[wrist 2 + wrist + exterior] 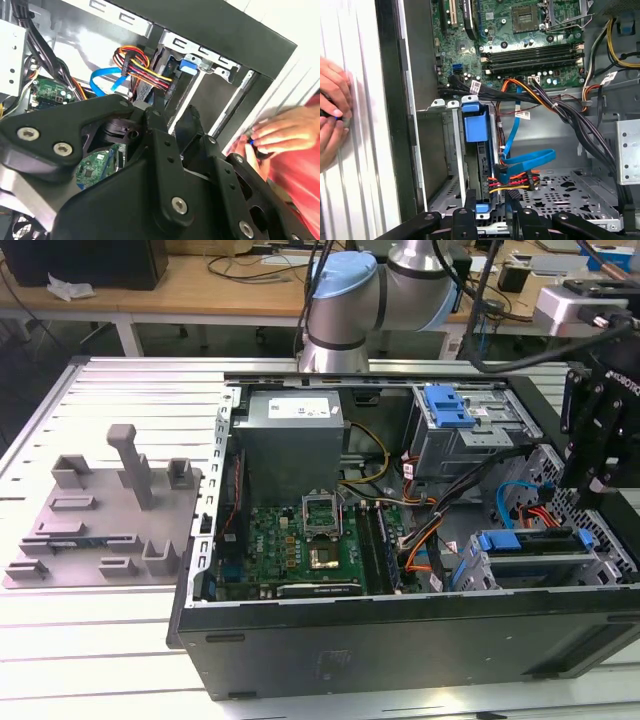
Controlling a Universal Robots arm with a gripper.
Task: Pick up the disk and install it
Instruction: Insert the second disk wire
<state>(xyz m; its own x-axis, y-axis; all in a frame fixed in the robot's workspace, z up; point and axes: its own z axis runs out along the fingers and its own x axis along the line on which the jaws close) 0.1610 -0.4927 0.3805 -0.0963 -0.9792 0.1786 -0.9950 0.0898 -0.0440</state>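
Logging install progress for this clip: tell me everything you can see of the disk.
The disk sits edge-on in the grey metal drive cage at a corner of the open computer case. Mostly its blue plastic frame shows, with a dark sliver of body beside it; the broad faces are hidden. Red, yellow and black wires and a blue flat cable meet near its end; whether they are plugged in cannot be told. The hand hangs over the cage.

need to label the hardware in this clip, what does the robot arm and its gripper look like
The arm is built of silver-grey metal tubes with rounded joints capped in light blue, and black cables run alongside it. The gripper is matte black: in the second wrist view its angular linkage plates are pinned with round silver screws. A silver-grey box with a black cable sits above it.
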